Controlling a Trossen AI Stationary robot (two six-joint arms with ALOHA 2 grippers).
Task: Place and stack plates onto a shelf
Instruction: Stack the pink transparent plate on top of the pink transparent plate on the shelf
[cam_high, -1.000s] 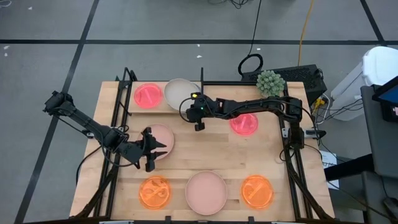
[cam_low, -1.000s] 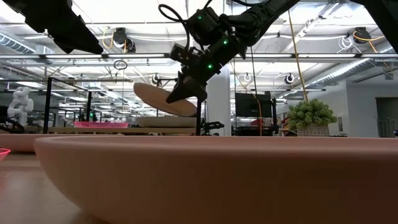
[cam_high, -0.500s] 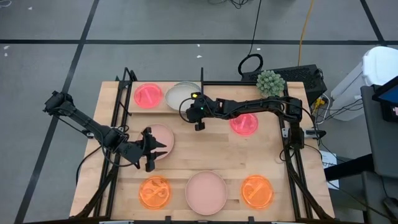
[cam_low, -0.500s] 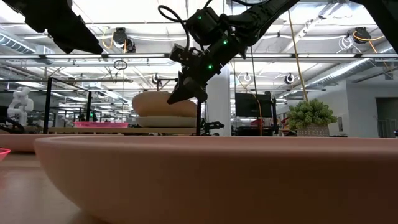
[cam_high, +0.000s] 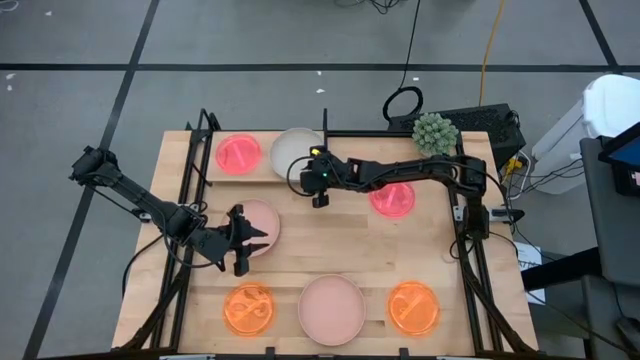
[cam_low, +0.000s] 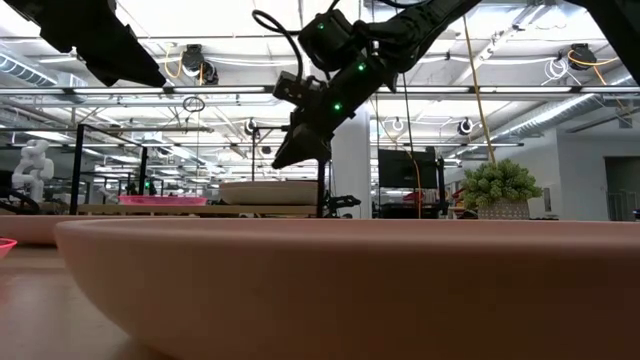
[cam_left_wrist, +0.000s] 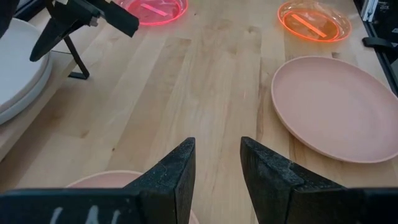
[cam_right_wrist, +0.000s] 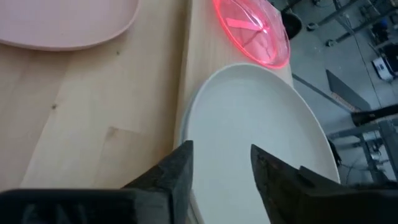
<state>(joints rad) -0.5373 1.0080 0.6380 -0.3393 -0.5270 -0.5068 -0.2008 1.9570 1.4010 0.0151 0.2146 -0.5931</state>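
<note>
Right end effector (cam_right_wrist: 219, 163) open above stacked plates (cam_right_wrist: 261, 130).

I have bare desk (cam_high: 330, 245) open through the middle, between the pale-pink plate (cam_high: 258, 222) under my left gripper (cam_high: 243, 240) and the front row of plates. On the shelf (cam_high: 212, 170), the stacked beige plates (cam_high: 293, 148) and black corner post (cam_low: 320, 190) crowd my right gripper (cam_high: 318, 200)

Two stacked plates (cam_high: 293, 150) on shelf (cam_high: 212, 171)
</note>
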